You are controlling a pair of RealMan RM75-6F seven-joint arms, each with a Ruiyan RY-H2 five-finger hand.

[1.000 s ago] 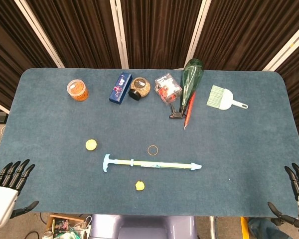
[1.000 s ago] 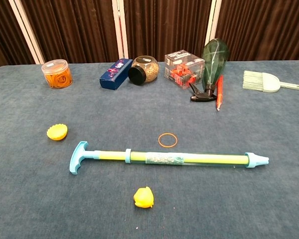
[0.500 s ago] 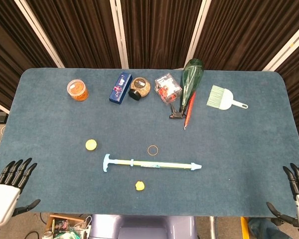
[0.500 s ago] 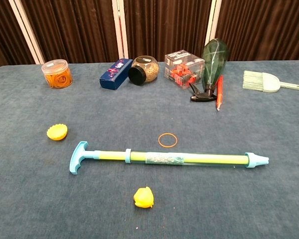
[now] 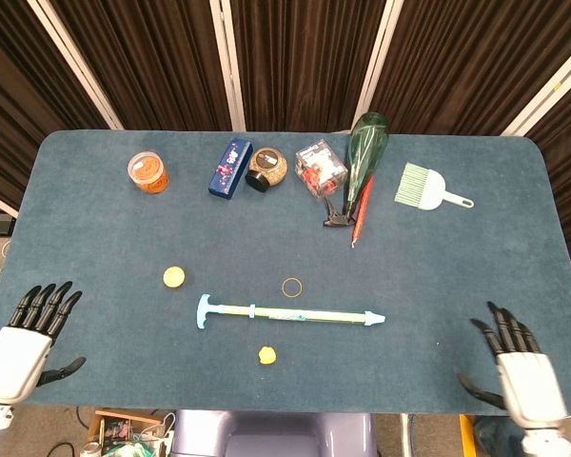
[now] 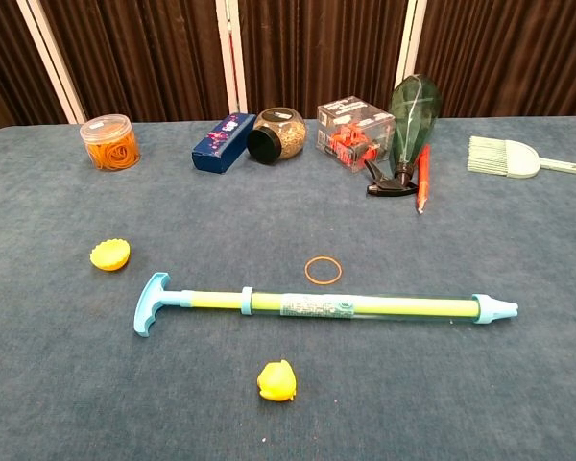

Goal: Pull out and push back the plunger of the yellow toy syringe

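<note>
Change: both hands have come in over the table's near edge since a second ago; the right hand (image 5: 520,367) has moved furthest, inward from the 4 o'clock corner, while the left hand (image 5: 30,333) has crept up slightly at 8 o'clock. Nothing on the table has shifted.
Meaning: this looks like the start of the reach; the plunger is not yet touched, so neither pull nor push has begun.
Left hand: fingers apart, holding nothing, well apart from the syringe.
Right hand: fingers spread, empty, also well apart from the syringe.
Syringe place: the yellow syringe (image 5: 290,313) lies flat on the table (image 5: 95,228), a little toward 6 o'clock from the centre, between a rubber band (image 5: 292,286) at its 12 and a small yellow lump (image 5: 266,355) at its 6.
Long axis: runs 9 to 3 o'clock, almost parallel to the near edge.
Pointing: nozzle tip (image 6: 496,308) toward 3 o'clock, the T-shaped plunger handle (image 6: 151,303) toward 9 o'clock, on the left hand's side.
Plunger: seems partly drawn out already, judging by the bare rod beyond the collar.
</note>
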